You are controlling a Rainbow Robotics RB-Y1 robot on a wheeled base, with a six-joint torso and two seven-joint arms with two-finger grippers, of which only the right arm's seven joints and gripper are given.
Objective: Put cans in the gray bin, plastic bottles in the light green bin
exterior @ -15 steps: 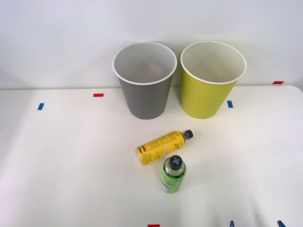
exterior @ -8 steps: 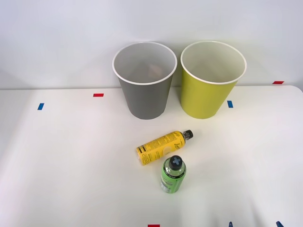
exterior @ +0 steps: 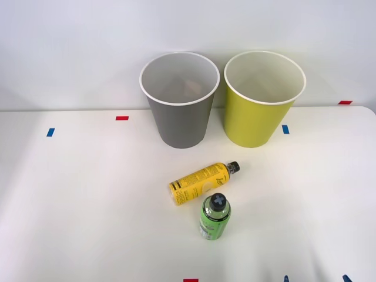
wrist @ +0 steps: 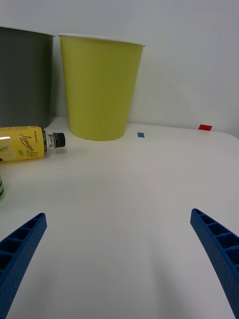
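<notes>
Two bins, two bottles, and an open gripper with nothing in it.

On the white table [exterior: 76, 194], the gray bin [exterior: 179, 120] stands left of the light green bin [exterior: 258, 117], and something small and hard to make out lies deep inside the gray one. The yellow bottle [exterior: 198, 183] lies on its side, just behind the upright green bottle [exterior: 214, 217]. The right gripper [wrist: 118, 249] is spread wide, low over bare table; its blue fingertips [exterior: 288, 278] barely peek in at the near edge.

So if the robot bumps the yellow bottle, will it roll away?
Probably yes. The yellow bottle lies on its side on the smooth white table, and its round body would likely roll sideways. It might bump the green bottle standing close by. It looks small, so it's probably light.
</notes>
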